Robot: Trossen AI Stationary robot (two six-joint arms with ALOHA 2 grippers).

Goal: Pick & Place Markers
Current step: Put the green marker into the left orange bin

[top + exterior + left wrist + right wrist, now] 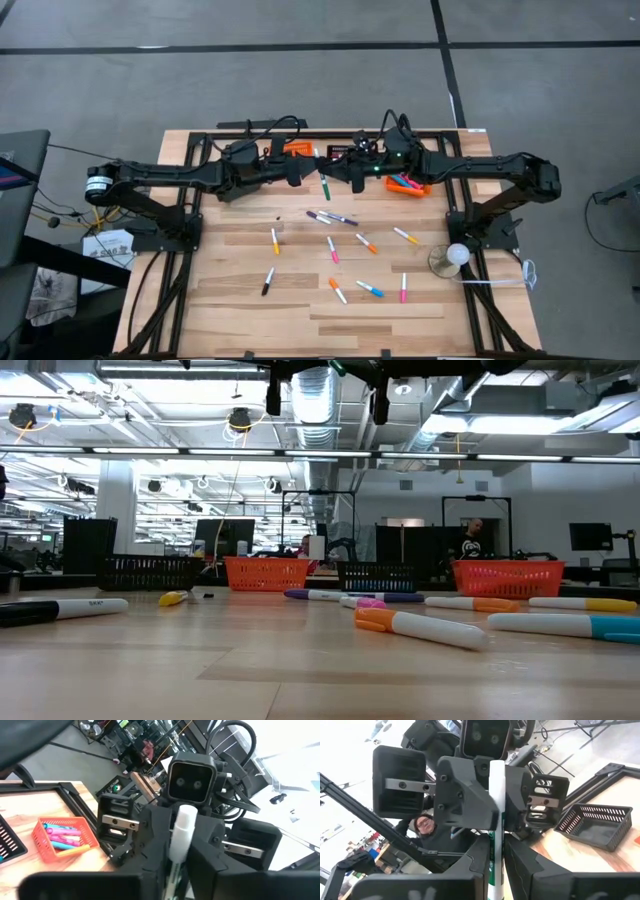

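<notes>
Closest thing: an orange-capped marker (420, 627) lying flat on the wooden table (240, 300), white barrel, smooth plastic, round so it'll roll.

Around it: more loose markers (333, 250) scattered over the planks, pink, blue, yellow, purple, black. Most are well apart from each other, so there's room to get fingers down, but two mid-table lie nearly touching.

How they'd handle (my guess): super light, stiff, kinda slick. Grab mid-barrel, across the width. Pinch near a tip and it'll probably swivel or squirt out.

Mid-table, up in the air: the green and white marker (325, 187) is off the table, caught between the two arms where they meet nose to nose.

Left gripper (308, 173): fingers pinched in narrow on that marker, as far as I can see from its wrist view.

Right gripper (345, 173): same deal, clamped on the other stretch of the barrel. Looks like a hand-off, both holding at once.

Risk: if one pulls before the other lets go, the marker twists.

Further back: orange mesh basket (410, 186) under the right arm with several markers already in it. There's also a black mesh basket (592, 822), which looks empty from here.
</notes>
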